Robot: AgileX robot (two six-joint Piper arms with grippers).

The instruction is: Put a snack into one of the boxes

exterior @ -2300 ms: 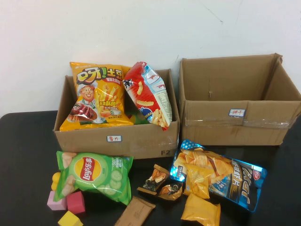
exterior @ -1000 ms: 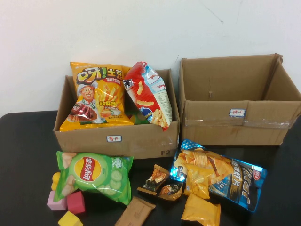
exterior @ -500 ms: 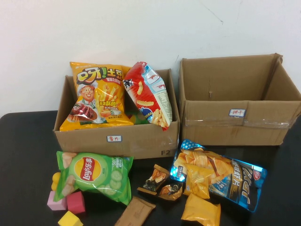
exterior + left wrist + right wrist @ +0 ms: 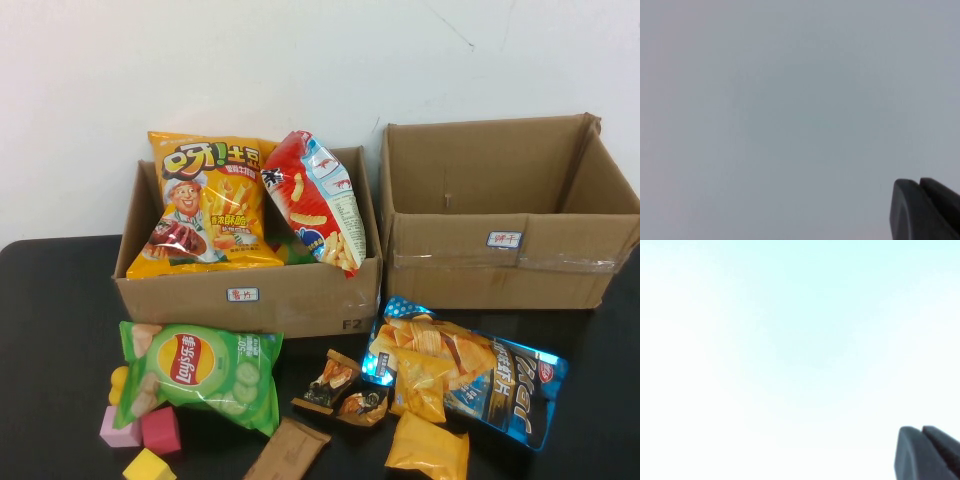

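Two open cardboard boxes stand at the back of the black table. The left box [image 4: 250, 290] holds a yellow chip bag [image 4: 208, 200] and a red and white snack bag [image 4: 315, 200]. The right box [image 4: 500, 265] shows nothing inside. In front lie a green Lay's bag [image 4: 200, 372], a blue and orange chip bag [image 4: 462, 375], two small dark wrapped snacks [image 4: 343, 390], a brown packet [image 4: 288, 450] and an orange packet [image 4: 428, 448]. Neither arm shows in the high view. My left gripper [image 4: 919, 187] and right gripper [image 4: 921, 432] each show shut, empty tips against a blank surface.
Pink, red and yellow foam blocks [image 4: 143, 440] sit at the front left corner of the table. A white wall stands behind the boxes.
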